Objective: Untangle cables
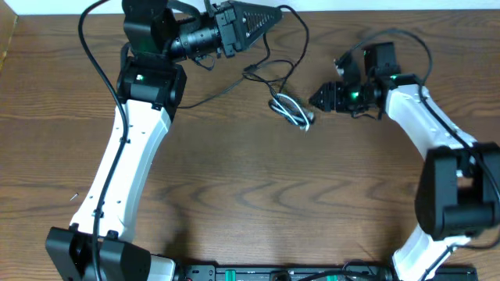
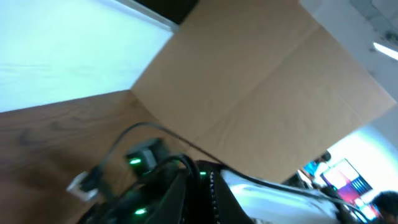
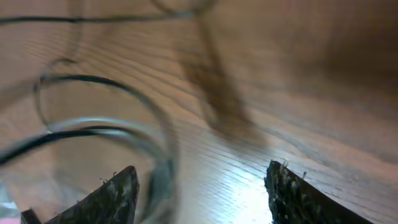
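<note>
The black cable (image 1: 301, 35) arcs from the tip of my left gripper (image 1: 277, 13) at the back of the table and drops to a small tangle with the white cable (image 1: 291, 109). That gripper is shut, with the black cable (image 2: 189, 165) running into its dark fingers (image 2: 180, 196). My right gripper (image 1: 313, 99) points left, just right of the white bundle, and is open. In the right wrist view the gripper (image 3: 202, 169) hovers low over the wood. A blurred white loop (image 3: 163, 171) lies by the left fingertip (image 3: 118, 193), with the black cable (image 3: 74, 133) beyond it.
A white wall (image 2: 261, 81) stands behind the table's far edge. A dark strip of equipment (image 1: 289, 274) runs along the front edge between the arm bases. Thicker black wires hang along both arms.
</note>
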`<state>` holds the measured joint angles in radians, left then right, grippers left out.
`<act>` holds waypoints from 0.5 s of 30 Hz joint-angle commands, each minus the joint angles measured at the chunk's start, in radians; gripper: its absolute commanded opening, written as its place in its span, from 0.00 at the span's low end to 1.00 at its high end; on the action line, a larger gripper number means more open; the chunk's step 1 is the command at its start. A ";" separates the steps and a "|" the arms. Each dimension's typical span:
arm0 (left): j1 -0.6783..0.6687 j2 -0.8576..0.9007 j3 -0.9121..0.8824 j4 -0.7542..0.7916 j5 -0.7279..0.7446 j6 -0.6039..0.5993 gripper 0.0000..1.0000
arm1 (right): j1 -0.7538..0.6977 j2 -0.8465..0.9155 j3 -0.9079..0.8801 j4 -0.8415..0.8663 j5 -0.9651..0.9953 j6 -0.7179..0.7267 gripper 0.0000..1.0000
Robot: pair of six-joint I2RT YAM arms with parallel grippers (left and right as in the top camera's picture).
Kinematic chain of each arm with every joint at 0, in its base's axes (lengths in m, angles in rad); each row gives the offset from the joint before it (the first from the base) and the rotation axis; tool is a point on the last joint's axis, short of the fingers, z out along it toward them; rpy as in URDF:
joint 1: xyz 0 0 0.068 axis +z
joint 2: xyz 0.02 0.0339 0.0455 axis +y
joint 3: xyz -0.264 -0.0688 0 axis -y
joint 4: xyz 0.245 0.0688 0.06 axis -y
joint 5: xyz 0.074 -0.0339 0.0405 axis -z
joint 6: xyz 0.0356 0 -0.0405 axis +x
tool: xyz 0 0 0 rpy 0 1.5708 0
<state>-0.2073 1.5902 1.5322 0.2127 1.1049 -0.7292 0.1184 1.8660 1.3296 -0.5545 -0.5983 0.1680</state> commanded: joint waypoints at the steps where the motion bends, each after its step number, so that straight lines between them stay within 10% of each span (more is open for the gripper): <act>1: 0.004 -0.010 0.015 0.007 -0.048 0.026 0.08 | 0.005 -0.095 0.037 0.001 -0.033 -0.038 0.63; 15: 0.004 -0.010 0.015 -0.085 -0.097 0.026 0.07 | 0.094 -0.108 0.035 -0.014 -0.151 -0.270 0.74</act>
<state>-0.2073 1.5902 1.5322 0.1226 1.0180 -0.7242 0.1864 1.7550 1.3598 -0.5671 -0.7013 0.0196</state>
